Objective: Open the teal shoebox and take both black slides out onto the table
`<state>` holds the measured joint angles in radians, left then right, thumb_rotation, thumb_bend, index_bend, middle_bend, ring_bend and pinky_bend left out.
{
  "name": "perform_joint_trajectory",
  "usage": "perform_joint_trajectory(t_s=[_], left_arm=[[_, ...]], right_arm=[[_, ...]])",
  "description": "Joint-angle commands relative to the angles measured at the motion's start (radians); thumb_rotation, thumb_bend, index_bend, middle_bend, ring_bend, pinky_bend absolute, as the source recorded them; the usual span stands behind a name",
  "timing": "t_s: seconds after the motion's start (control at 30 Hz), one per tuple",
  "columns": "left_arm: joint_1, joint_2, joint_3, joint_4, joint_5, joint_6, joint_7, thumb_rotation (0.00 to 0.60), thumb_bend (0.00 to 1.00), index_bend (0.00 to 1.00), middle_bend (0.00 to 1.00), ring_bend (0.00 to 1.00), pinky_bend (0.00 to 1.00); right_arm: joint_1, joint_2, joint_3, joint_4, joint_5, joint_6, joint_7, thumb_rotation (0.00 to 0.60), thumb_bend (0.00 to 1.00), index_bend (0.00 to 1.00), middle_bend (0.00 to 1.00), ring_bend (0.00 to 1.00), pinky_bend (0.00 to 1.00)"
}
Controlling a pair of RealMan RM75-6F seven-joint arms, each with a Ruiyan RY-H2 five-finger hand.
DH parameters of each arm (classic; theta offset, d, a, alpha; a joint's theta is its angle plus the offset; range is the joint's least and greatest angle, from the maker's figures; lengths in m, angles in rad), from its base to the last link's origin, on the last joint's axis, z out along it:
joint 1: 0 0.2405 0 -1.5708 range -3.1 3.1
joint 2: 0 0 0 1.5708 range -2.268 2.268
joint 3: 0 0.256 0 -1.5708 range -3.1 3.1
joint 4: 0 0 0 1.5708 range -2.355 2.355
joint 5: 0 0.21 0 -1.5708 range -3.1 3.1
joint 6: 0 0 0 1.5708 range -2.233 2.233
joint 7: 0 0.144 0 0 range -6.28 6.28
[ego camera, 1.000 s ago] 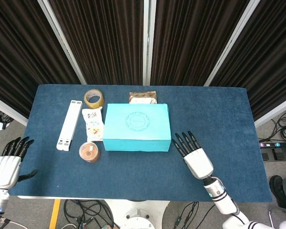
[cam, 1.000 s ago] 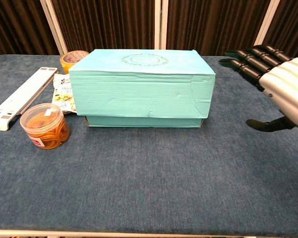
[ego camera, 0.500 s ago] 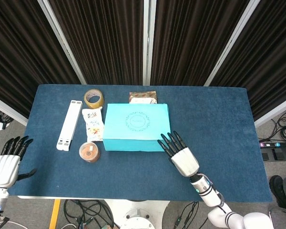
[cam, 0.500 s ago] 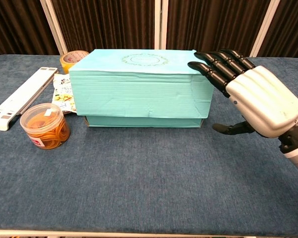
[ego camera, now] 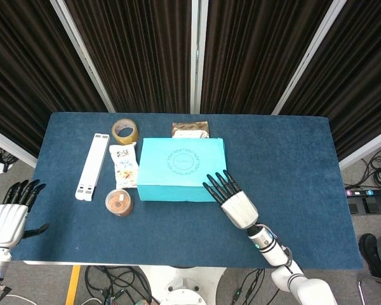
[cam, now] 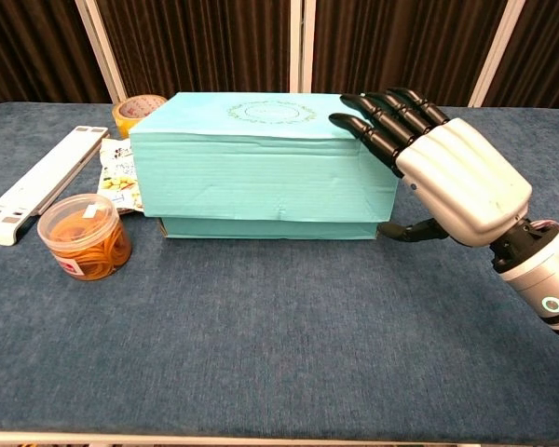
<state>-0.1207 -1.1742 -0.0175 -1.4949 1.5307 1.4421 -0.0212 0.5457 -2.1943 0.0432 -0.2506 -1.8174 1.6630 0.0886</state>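
The teal shoebox (ego camera: 181,169) (cam: 261,168) stands in the middle of the table with its lid down, so the black slides are hidden. My right hand (ego camera: 230,198) (cam: 438,168) is at the box's front right corner, fingers spread and stretched over the lid's edge, the thumb low by the box's base. It holds nothing. My left hand (ego camera: 10,215) hangs open off the table's left front edge, far from the box. The chest view does not show it.
Left of the box lie a snack packet (ego camera: 124,165), a round tub of rubber bands (ego camera: 119,202) (cam: 84,237), a white folded stand (ego camera: 92,166) and a tape roll (ego camera: 125,131). A brown packet (ego camera: 190,129) lies behind the box.
My right hand has moved left from the table's right part to the box's front right corner, fingers now over the lid's edge. The left hand has barely moved.
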Motion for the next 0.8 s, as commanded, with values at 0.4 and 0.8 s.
perform_joint_trajectory(t_s=[0.4,0.8], left_arm=[[-0.004,-0.003,-0.006,0.013,0.007,0.013,-0.015,0.600,0.12,0.11,0.06,0.00,0.06],[-0.007,-0.025,-0.010,0.050,0.010,0.024,-0.022,0.600,0.12,0.11,0.06,0.00,0.06]], right_arm=[[0.027,-0.024,-0.049,0.075,0.033,-0.025,-0.009,0.600,0.00,0.00,0.00,0.00,0.00],[0.046,-0.022,-0.060,0.091,0.070,-0.056,-0.004,0.600,0.00,0.00,0.00,0.00,0.00]])
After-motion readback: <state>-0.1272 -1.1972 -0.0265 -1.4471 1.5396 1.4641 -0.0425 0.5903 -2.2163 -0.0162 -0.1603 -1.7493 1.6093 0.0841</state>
